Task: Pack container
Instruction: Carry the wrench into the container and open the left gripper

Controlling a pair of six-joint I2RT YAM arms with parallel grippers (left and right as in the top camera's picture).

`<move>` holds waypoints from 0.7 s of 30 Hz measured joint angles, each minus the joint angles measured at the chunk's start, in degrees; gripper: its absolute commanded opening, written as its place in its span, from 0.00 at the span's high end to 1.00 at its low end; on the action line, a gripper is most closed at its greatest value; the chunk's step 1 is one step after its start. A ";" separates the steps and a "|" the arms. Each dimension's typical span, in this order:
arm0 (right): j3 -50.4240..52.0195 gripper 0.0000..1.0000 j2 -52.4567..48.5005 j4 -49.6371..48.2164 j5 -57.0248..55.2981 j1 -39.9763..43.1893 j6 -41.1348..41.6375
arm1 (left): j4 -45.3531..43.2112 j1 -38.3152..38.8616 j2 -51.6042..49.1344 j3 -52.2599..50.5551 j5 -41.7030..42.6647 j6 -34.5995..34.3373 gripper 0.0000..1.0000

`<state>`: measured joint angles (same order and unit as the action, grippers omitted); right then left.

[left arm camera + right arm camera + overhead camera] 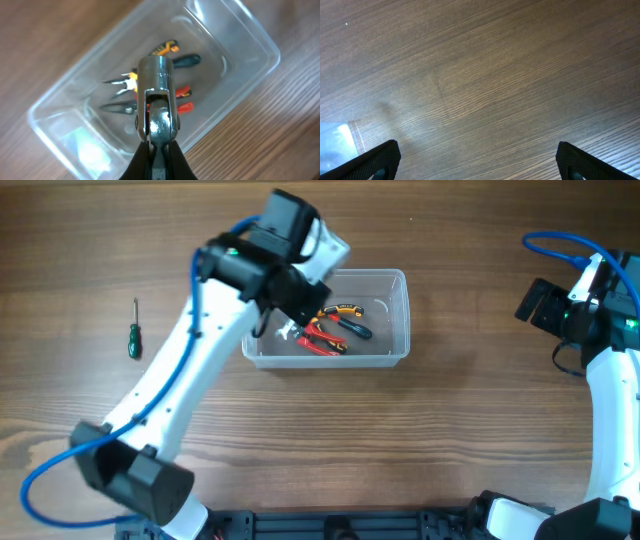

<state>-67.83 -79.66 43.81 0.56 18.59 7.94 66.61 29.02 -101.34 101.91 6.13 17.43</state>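
Container (pixel 240 31) under metal tool (pixel 156 95) in left claw (pixel 156 150), wrist-only

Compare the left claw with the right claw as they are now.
The left claw is shut on a shiny metal tool; the right claw is open and empty. The left claw hangs over the container, which holds red-handled pliers; the right claw is at the far right of the table, over bare wood. Both point down at the table.
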 measured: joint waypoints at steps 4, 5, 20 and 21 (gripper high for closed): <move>0.00 0.00 0.00 0.00 0.00 0.00 -0.02 | 0.04 0.50 -4.33 0.00 -0.02 2.10 0.96; 0.00 0.00 0.00 0.00 0.00 0.00 0.00 | 0.02 0.50 -5.75 0.00 -0.04 2.86 0.96; 0.00 0.00 0.00 0.00 0.00 0.00 -0.02 | -5.70 0.37 -15.52 0.00 1.33 6.32 0.96; 0.00 0.00 0.00 0.00 0.00 0.00 0.00 | -6.34 0.22 -15.56 0.00 1.46 6.32 0.96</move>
<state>-67.83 -79.66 43.81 0.56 18.59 7.94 60.27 29.23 -116.90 101.91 7.60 23.75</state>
